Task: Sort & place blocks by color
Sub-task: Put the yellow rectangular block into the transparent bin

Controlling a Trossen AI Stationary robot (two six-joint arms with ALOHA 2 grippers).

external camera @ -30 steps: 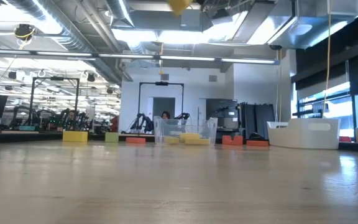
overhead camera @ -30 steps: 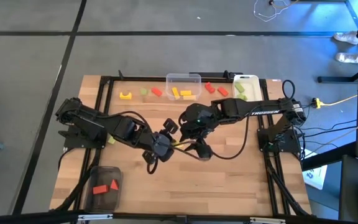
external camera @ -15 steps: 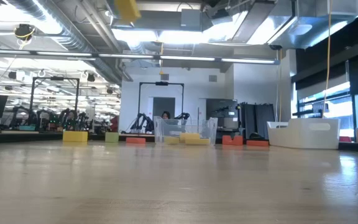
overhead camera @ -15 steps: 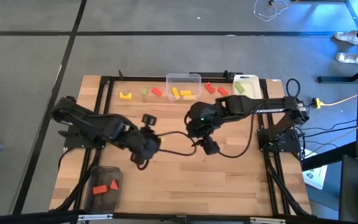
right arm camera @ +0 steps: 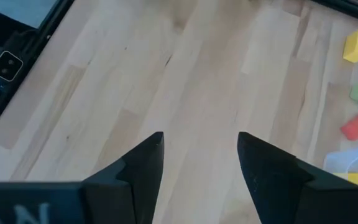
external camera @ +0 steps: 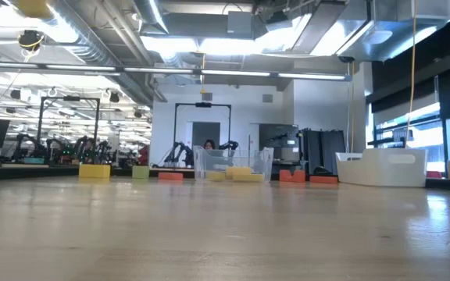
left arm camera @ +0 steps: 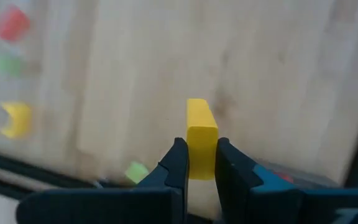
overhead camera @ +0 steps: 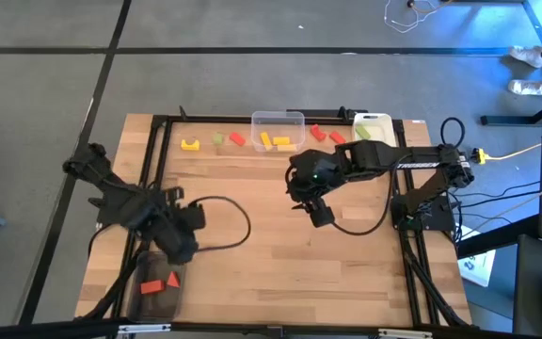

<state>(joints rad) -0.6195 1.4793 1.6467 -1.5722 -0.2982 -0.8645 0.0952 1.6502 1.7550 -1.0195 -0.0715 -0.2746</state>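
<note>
Near the table's left edge, left tool (left arm camera: 201, 163) clamps yellow block (left arm camera: 201, 140); right tool (right arm camera: 200, 158) apart.

Table (overhead camera: 280, 264): loose blocks (overhead camera: 237, 139) in a row along the far edge. Far centre, a bin (overhead camera: 278, 121) with blocks in it; to its right, a tub (overhead camera: 373, 120). Near left corner: a tray (overhead camera: 149, 264) with two blocks inside.
</note>
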